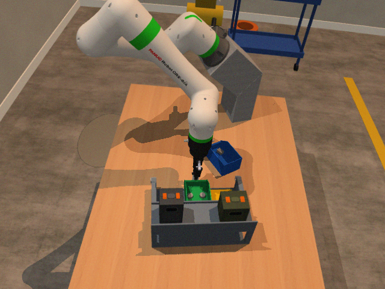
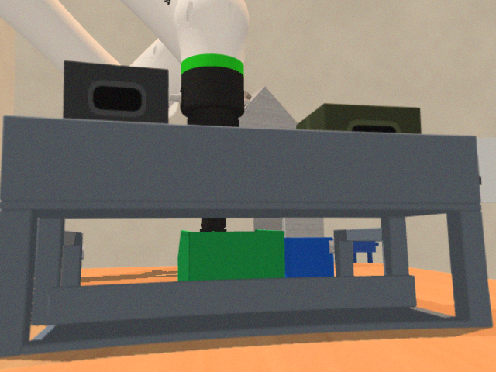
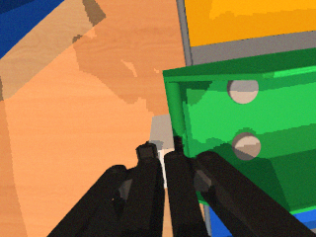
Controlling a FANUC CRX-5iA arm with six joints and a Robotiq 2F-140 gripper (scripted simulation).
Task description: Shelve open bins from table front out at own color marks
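The green bin (image 1: 197, 190) with two round grey parts sits in the middle of the grey shelf (image 1: 202, 230), its front end towards the arm. It also shows in the exterior view (image 2: 231, 255) and the wrist view (image 3: 251, 138). My gripper (image 1: 196, 175) points down at the bin's front wall. In the wrist view the gripper's fingers (image 3: 162, 152) are a little apart at the middle of the bin's front wall, with the wall between them. The blue bin (image 1: 224, 156) holds one grey part and stands on the table, turned at an angle, just behind the shelf's right side.
A yellow mark (image 1: 221, 191) lies on the shelf floor right of the green bin, and a blue strip (image 3: 220, 233) shows on its other side. A black box (image 1: 171, 205) and an olive box (image 1: 233, 206) stand on the shelf's top board. The arm's grey pedestal (image 1: 236, 83) stands at the table's far end.
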